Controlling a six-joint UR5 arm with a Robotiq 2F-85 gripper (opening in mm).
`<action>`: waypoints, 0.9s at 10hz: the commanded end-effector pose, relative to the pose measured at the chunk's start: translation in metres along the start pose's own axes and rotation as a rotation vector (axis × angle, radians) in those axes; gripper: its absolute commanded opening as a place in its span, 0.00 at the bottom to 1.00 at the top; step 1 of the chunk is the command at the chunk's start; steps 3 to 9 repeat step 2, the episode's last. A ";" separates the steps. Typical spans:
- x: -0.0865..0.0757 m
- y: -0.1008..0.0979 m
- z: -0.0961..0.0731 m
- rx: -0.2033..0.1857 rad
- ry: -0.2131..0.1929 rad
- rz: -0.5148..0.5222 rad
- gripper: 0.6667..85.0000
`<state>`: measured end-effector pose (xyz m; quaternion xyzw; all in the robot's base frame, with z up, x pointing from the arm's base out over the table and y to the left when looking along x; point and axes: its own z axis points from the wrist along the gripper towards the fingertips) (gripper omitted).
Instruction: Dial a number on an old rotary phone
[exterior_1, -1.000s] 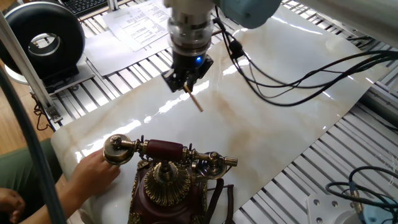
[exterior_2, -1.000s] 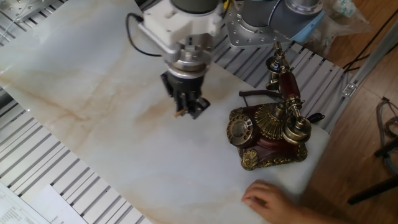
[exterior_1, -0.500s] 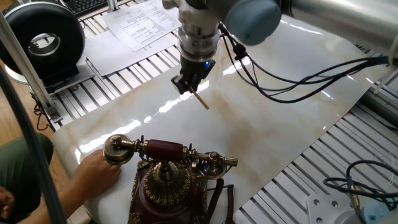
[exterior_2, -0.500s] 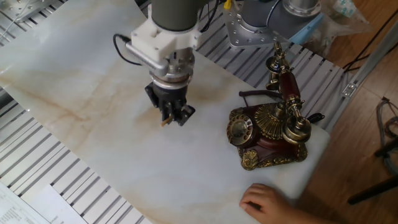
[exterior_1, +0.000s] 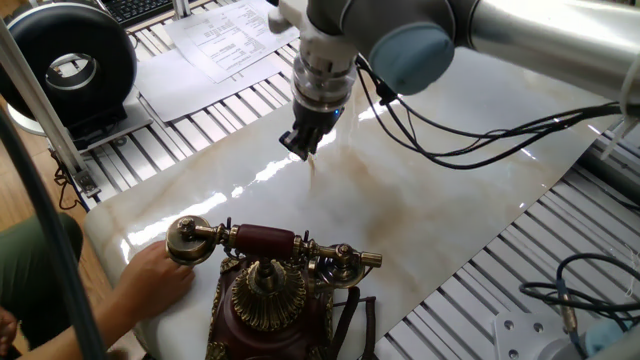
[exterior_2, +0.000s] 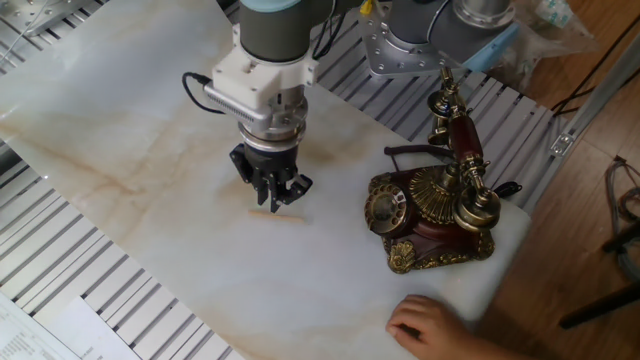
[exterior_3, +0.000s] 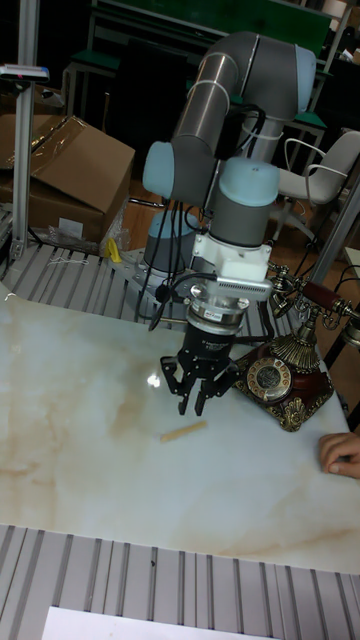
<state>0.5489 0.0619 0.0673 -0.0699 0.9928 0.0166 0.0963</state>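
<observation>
The old rotary phone (exterior_2: 432, 216) stands at the marble slab's edge, maroon with brass trim, its dial (exterior_2: 385, 208) facing the gripper. It also shows as the phone (exterior_1: 268, 300) and the phone (exterior_3: 287, 378). Its handset (exterior_1: 262, 240) rests on the cradle. My gripper (exterior_2: 272, 200) hangs low over the slab, left of the phone and apart from it, with its fingers spread open and empty. A short wooden stick (exterior_2: 275, 218) is falling toward the slab just below the fingertips. The same stick (exterior_3: 184, 431) and gripper (exterior_3: 196, 398) show in the tall view.
A person's hand (exterior_1: 152, 282) rests on the slab beside the phone. A black ring-shaped device (exterior_1: 66, 62) and papers (exterior_1: 226, 36) sit at the back. Black cables (exterior_1: 480, 135) trail from the arm across the slab. A cardboard box (exterior_3: 68, 165) stands behind the table.
The gripper moved away from the phone and down toward the slab. It held the wooden stick before; now it is open and the stick is falling toward the slab.
</observation>
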 end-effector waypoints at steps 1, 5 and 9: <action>0.002 0.006 0.006 -0.041 -0.008 -0.001 0.34; 0.002 0.005 0.006 -0.034 -0.005 0.007 0.34; 0.002 0.005 0.006 -0.034 -0.005 0.007 0.34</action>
